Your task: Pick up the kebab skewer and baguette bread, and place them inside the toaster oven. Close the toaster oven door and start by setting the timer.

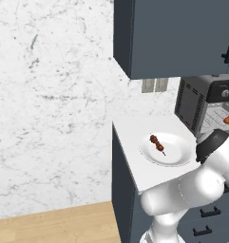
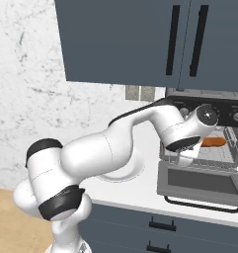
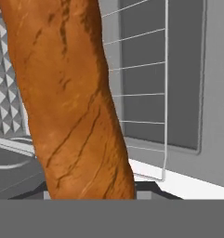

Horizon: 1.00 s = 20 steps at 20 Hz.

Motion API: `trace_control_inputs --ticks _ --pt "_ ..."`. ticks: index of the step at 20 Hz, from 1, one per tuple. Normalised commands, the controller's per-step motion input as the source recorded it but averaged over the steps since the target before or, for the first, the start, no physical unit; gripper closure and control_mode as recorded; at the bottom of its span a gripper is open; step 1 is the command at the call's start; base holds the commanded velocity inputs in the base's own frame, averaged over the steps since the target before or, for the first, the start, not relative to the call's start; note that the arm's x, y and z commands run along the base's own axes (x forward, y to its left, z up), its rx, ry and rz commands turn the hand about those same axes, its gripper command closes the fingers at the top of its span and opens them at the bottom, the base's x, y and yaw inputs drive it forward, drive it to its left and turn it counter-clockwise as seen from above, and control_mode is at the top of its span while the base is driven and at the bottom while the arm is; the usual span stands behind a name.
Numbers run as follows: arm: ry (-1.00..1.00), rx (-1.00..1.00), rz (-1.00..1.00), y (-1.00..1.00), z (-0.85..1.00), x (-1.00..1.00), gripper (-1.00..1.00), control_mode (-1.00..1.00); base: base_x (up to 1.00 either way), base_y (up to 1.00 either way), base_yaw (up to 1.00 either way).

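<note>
Orange-brown baguette bread [image 3: 71, 102], dark-streaked; red-brown kebab skewer [image 1: 157, 143]; white plate [image 1: 175, 154].

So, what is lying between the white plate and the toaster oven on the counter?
In the left base view, only bare white counter lies between the plate and the toaster oven; the kebab skewer sits on the plate itself.

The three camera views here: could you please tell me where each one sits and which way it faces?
Left base view: behind the arm's left, facing the white plate with the kebab skewer; arm at lower right.
Right base view: behind the arm's right, facing the toaster oven and its lowered toaster oven door; arm from lower left.
Hand view: on the hand, looking along the baguette bread towards the oven rack.
Both base views share oven and baguette.
</note>
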Motion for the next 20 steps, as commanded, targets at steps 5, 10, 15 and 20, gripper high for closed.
trace_control_inputs --ticks 5,10,15,20 --pt "-0.08 0.01 -0.07 -0.04 -0.02 0.29 1.0 -1.0 0.0 0.0 0.0" --pt "-0.07 0.02 -0.06 -0.19 0.0 0.23 1.0 -1.0 0.0 0.0 0.0" --pt "-0.05 0.0 -0.04 -0.08 0.0 0.16 1.0 -1.0 0.0 0.0 0.0" --pt "0.0 0.0 0.0 -0.12 -0.03 0.0 1.0 -1.0 0.0 0.0 0.0"
